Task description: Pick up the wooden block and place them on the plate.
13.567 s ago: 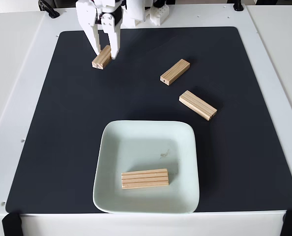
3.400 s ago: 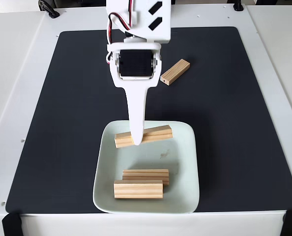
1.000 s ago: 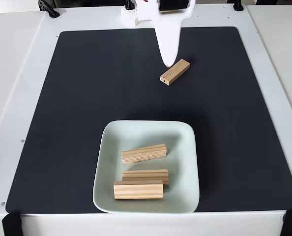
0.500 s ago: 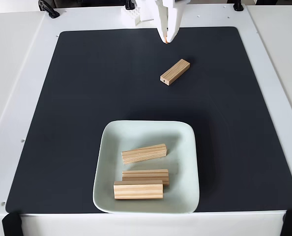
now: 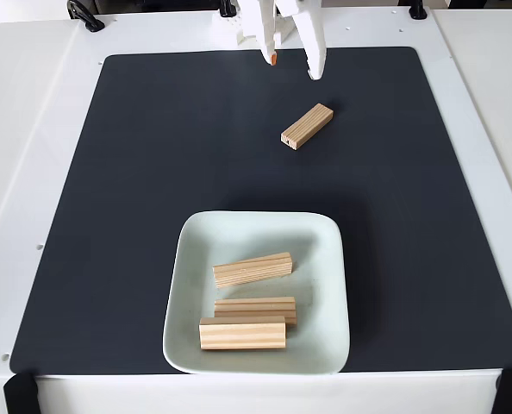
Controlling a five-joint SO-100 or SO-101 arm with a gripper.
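One wooden block [image 5: 307, 126] lies at a slant on the black mat, upper right of centre. Three more blocks rest inside the pale green plate [image 5: 190, 259] near the front: one tilted [image 5: 252, 269], one flat below it [image 5: 256, 304], one at the front left [image 5: 242, 334] overlapping that one. My white gripper [image 5: 294, 67] hangs at the mat's far edge, just beyond the lone block and a little to its left. Its fingers stand apart with nothing between them.
The black mat [image 5: 135, 172] covers most of the white table. The arm's base sits at the back edge. Small black fittings [image 5: 84, 15] stand at the far corners, and black clips [image 5: 19, 392] at the front corners.
Half a second ago the fingers were together over the mat's far edge; now they are spread apart. Before that the gripper drew back from the plate.
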